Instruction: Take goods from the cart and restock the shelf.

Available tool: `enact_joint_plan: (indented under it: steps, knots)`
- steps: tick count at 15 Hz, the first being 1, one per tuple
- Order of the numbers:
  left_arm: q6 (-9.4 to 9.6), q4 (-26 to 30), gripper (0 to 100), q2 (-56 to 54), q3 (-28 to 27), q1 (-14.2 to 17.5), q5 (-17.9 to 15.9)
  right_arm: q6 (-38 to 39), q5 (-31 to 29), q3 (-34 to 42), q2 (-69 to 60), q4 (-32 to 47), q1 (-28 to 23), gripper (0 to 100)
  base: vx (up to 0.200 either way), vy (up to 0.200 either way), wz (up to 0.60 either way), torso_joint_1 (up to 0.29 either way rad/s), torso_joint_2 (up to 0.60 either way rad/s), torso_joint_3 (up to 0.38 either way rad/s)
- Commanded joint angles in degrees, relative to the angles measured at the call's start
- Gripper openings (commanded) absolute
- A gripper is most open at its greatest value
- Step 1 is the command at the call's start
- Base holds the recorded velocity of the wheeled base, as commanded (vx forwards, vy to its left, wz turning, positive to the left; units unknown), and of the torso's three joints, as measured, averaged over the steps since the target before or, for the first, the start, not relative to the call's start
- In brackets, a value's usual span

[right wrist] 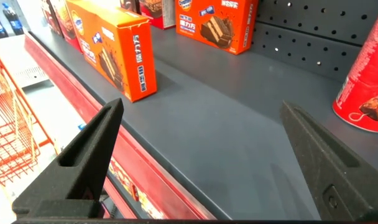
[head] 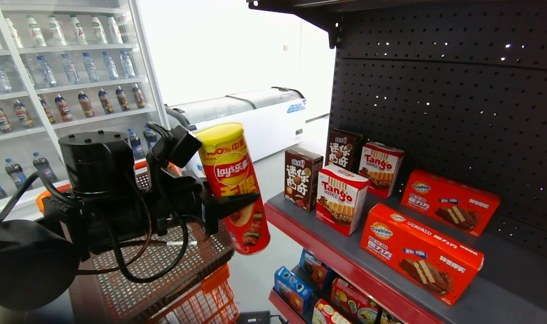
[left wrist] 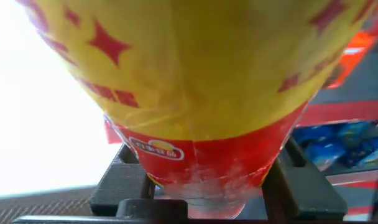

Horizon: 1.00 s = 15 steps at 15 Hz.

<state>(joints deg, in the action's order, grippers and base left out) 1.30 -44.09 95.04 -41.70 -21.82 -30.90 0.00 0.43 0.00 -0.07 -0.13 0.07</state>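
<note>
fingers [left wrist: 114,186] of left gripper [left wrist: 204,177] clamped mid-body on tilted chip can [head: 230,175], between cart [head: 174,265] and shelf [head: 503,288]. right gripper [right wrist: 201,109] spread wide, empty, over shelf. likely light, stiff, slick, dentable; best gripped mid-body, gently.

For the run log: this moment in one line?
left gripper: shut on chip can | right gripper: open over shelf | can not yet shelved

Open air lies between the held yellow-lidded red crisp tube [head: 232,184] and the dark grey shelf board [head: 503,274]. Brown snack boxes [head: 302,177], red-and-white wafer boxes [head: 341,198] and flat orange boxes [head: 419,252] crowd its left part. Beyond the orange ones, bare board reaches a standing red canister [right wrist: 369,81].
</note>
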Motion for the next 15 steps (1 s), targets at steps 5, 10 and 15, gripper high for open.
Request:
enact_joint_plan:
  steps: [5,10,15]
  knots:
    - [-2.36,3.05,0,-7.67,0.57,-10.52,2.08,0.00,0.01,0.00,0.07,-0.04,0.01,100,0.000,0.000,0.00,0.000,0.00,0.000]
    - [-1.83,3.22,0,-8.38,2.33,-12.90,9.63,0.00,0.01,0.00,0.07,-0.04,0.01,100,0.000,0.000,0.00,0.000,0.00,0.000]
    - [-1.66,3.58,0,-10.14,4.70,-12.63,2.60,0.00,0.01,0.00,0.07,-0.04,0.01,100,0.000,0.000,0.00,0.000,0.00,0.000]
